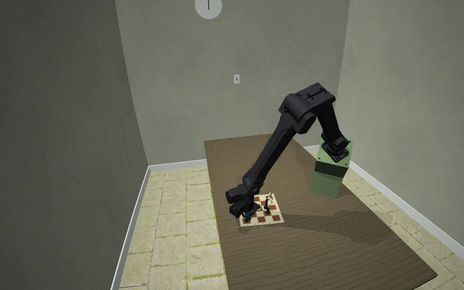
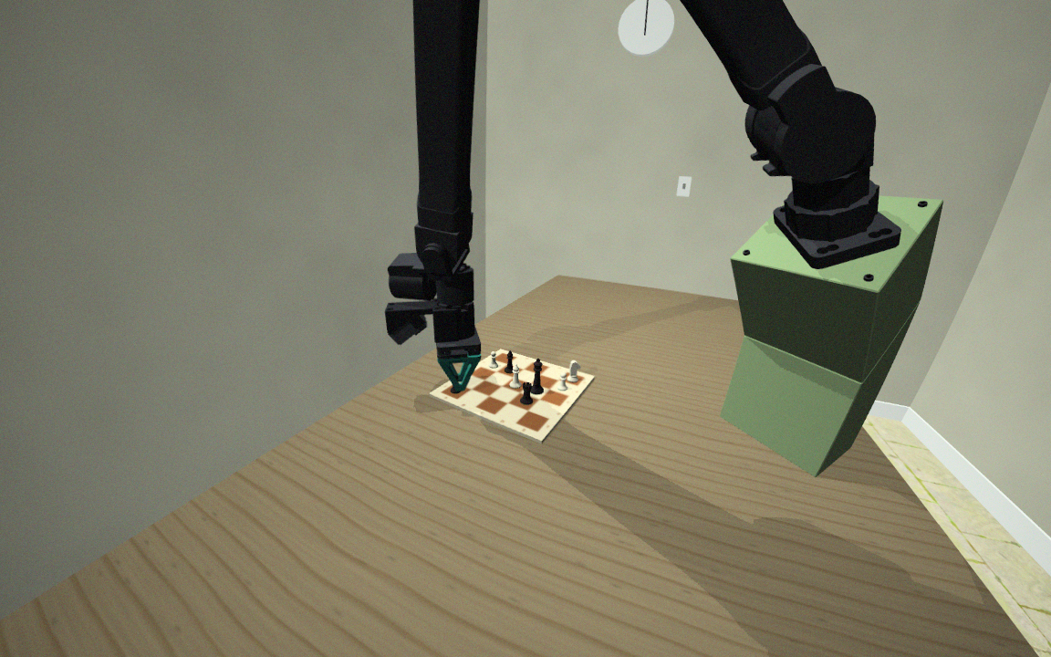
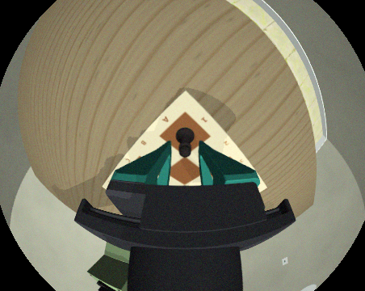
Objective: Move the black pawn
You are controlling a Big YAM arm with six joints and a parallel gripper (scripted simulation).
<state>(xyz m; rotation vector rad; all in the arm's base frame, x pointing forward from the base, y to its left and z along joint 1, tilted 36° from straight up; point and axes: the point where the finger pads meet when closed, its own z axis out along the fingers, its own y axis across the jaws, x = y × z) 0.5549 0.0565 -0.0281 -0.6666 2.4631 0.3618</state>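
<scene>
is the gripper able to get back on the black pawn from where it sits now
Probably yes. The gripper is open, its teal fingers flanking the upright black pawn on the corner square, and nothing stands between them; the other pieces are squares away.

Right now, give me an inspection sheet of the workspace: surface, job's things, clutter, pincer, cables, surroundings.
Surface: wooden table carrying a small chessboard.
Job's things: black pawn upright on the board's corner square, between the fingertips.
Clutter: other black and white pieces upright further along the board.
Pincer: pincer open, green fingers parted either side of the pawn, not squeezing it.
Cables: nothing seen.
Surroundings: green pedestal, grey walls, wall clock, tiled floor.
</scene>
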